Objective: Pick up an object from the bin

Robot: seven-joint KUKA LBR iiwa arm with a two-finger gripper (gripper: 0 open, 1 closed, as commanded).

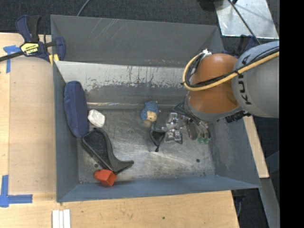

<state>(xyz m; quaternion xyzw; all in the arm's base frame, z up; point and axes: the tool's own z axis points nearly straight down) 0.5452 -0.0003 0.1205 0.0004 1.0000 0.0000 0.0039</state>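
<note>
Scuffed grey metal bin (133, 42), gripper (159, 140), lumpy blue figure (150, 111)

The gripper (161, 137) hangs low over the floor of the bin (142, 46), just right of a small blue-and-tan toy (150, 112) and toward the front wall from it. Left of the toy lies a white lump (96, 118), which touches a long dark-blue roll (76, 107). A black curved piece (102, 151) and a red block (105, 177) lie further forward.

Scuffed, matt grey metal bin (137, 46)

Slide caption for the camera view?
Pincer low in the grey bin beside a small blue-and-tan toy; black curved piece and red block at left.
</note>
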